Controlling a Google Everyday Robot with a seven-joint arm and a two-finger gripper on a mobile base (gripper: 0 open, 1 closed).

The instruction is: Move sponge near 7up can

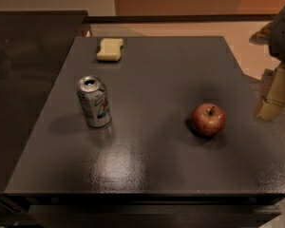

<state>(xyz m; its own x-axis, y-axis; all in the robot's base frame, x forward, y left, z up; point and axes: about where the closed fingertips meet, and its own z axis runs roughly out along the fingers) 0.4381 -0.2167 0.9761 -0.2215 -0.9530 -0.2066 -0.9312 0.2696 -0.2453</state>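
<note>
The pale yellow sponge [109,49] lies flat near the far left edge of the dark table [156,75]. The 7up can [94,101] stands upright at the left middle of the table, well in front of the sponge. My gripper [274,96] hangs at the right edge of the view, beyond the table's right side, with tan fingers pointing down. It is far from both the sponge and the can and holds nothing that I can see.
A red apple [208,119] sits on the right middle of the table. A dark glass surface [23,80] adjoins the table on the left. A pale floor [190,28] and wall lie beyond the far edge.
</note>
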